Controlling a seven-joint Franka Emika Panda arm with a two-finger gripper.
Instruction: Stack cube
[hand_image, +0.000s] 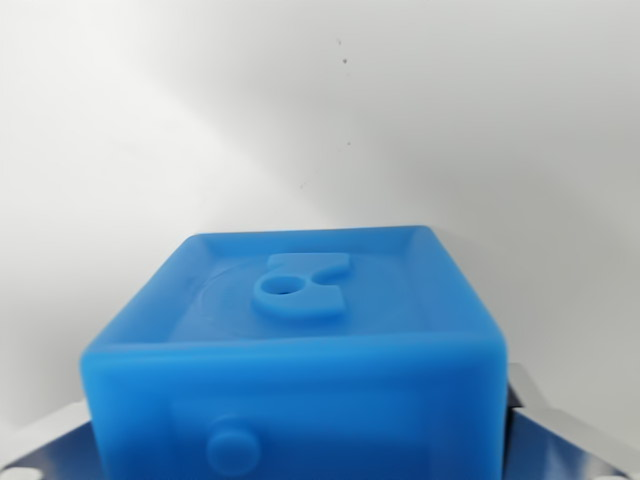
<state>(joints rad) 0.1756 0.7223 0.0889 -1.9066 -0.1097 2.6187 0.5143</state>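
Cube (300, 340): blue, soft-looking, filled the lower middle of the wrist view; top face recessed inside a raised rim, with an embossed figure and a small hole; a round stud was seen on the near face
Fingers (560, 425): grey metal was seen at both lower corners, beside the cube; whether they were squeezing it could not be told
Gripper (300, 455): one finger to each side of the cube; whether it was closed on the cube could not be told, as any contact was cut off by the frame edge
Why this hold: opposite flat sides, judged to keep the cube level and its underside free for setting down
Surface (320, 110): plain white with a few dark specks behind the cube; whether the cube was resting or lifted could not be told
Second cube: none was seen in view
Stage: judged as stacking not yet done; whether the cube was already grasped could not be told
Risk: a soft wall might be squeezed inward, so the cube could be released askew
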